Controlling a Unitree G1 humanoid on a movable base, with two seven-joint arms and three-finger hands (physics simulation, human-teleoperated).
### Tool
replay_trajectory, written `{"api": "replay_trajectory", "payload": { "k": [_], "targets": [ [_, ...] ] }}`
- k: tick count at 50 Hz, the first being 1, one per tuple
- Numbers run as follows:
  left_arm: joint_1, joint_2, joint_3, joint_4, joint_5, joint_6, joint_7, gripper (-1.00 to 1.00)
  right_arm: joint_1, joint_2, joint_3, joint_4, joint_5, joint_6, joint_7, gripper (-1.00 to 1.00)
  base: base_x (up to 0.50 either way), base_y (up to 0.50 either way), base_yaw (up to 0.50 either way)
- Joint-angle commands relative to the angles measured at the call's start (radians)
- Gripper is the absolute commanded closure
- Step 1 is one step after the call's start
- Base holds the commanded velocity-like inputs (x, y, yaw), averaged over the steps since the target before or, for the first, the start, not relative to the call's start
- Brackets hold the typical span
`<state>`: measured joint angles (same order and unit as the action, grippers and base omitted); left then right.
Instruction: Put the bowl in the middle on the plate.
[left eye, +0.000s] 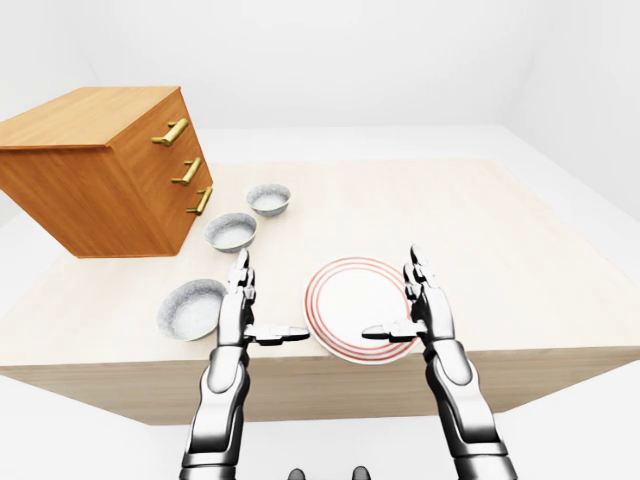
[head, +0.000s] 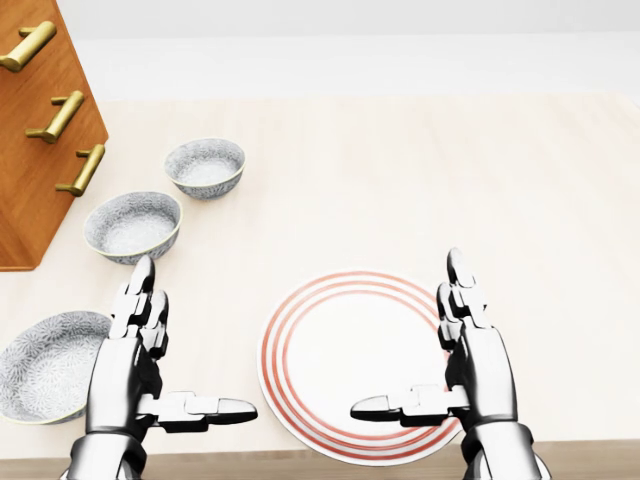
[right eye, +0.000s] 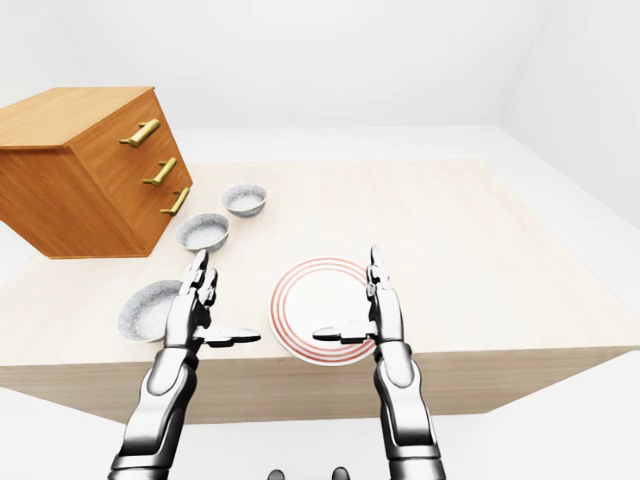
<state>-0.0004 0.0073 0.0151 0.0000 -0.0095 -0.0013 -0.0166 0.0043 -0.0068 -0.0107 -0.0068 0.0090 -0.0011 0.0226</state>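
Left silver hand (head: 135, 370), right silver hand (head: 478, 365) spread open, empty, flanking red-ringed white plate (head: 350, 340); middle grey patterned bowl (head: 132, 226) untouched near wooden drawer chest (head: 30, 190).

In the head view, the cabinet (head: 30, 190) at ten o'clock is cut off; the plate (head: 340, 340) is covered at five o'clock by the right hand (head: 475, 365).

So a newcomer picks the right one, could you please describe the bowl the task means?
In the head view, a wooden drawer chest fills the upper left. Three patterned bowls run diagonally beside it toward the bottom left. The middle bowl alone has a neighbour on each side: the top bowl and the bottom-left bowl.
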Motion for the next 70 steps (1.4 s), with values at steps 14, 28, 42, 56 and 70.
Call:
{"api": "replay_trajectory", "payload": {
  "k": [14, 28, 42, 56, 70],
  "targets": [
    [0.003, 0.004, 0.014, 0.01, -0.006, -0.014, -0.014, -1.0, 0.022, -0.018, -0.017, -0.025, -0.017, -0.047, 0.064, -1.0, 0.0, 0.0, 0.0],
    [-0.011, 0.014, 0.027, 0.039, -0.016, -0.028, -0.027, -1.0, -0.082, -0.046, -0.111, -0.428, 0.013, 0.088, -0.02, -1.0, 0.0, 0.0, 0.0],
    [-0.007, 0.011, 0.023, 0.021, -0.014, -0.016, -0.019, -1.0, -0.333, -0.172, -0.305, -0.695, 0.342, 0.088, -0.243, -1.0, 0.0, 0.0, 0.0],
    [0.0, 0.012, 0.028, 0.013, -0.031, -0.017, -0.032, -1.0, -0.435, -0.243, -0.305, -0.826, 0.562, 0.088, -0.492, -1.0, 0.0, 0.0, 0.0],
    [0.005, 0.012, 0.031, -0.005, -0.035, -0.006, -0.03, -1.0, -0.517, -0.268, -0.252, -0.859, 0.579, 0.088, -0.538, -1.0, 0.0, 0.0, 0.0]
  ]
}}
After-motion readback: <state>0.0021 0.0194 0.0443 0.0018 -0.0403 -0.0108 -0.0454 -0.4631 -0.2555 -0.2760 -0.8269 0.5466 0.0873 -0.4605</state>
